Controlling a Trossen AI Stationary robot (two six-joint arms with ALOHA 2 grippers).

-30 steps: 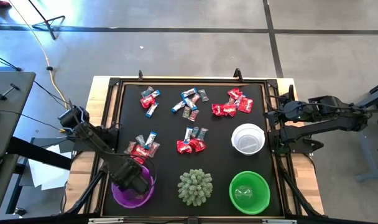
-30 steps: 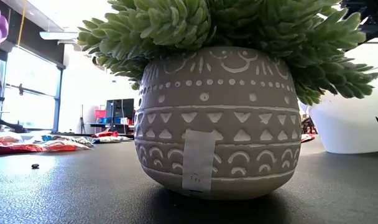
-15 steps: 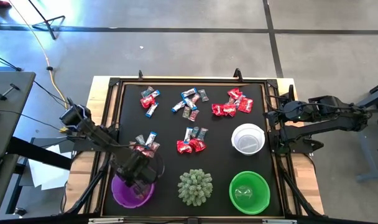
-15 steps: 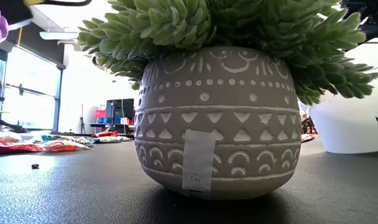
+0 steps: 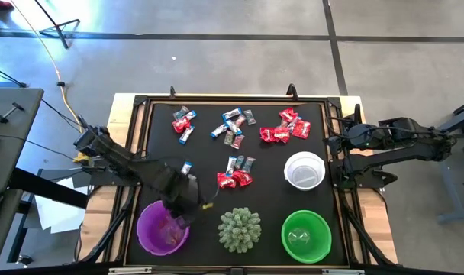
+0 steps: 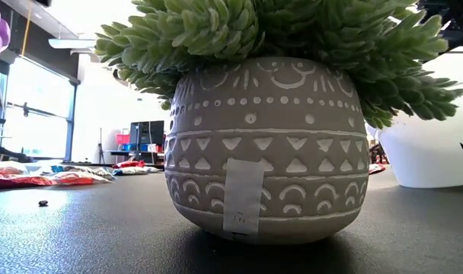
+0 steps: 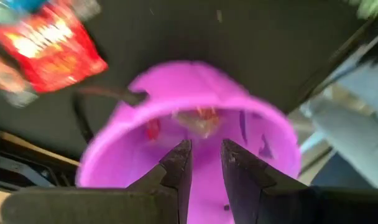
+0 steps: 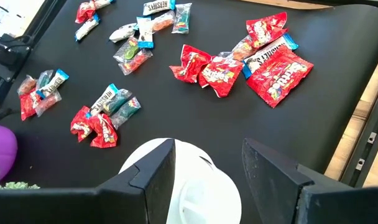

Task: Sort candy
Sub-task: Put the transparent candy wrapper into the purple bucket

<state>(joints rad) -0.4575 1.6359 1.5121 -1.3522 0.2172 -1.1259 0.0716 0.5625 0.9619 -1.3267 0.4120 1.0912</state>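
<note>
A few sweets already lie in the purple bowl (image 5: 163,229) at the table's near left corner; most candy (image 5: 233,126) sits in clusters along the far edge and centre; sorting looks barely begun; the left end effector (image 5: 188,200) hovers beside that bowl, slightly parted, empty; the right end effector (image 8: 207,163), partly open and empty, waits at the right edge over the white bowl (image 5: 304,169); open mat lies between clusters.

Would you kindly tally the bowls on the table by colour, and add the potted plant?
Purple bowl: 1
White bowl: 1
Green bowl: 1
Potted plant: 1
Total: 4
</note>
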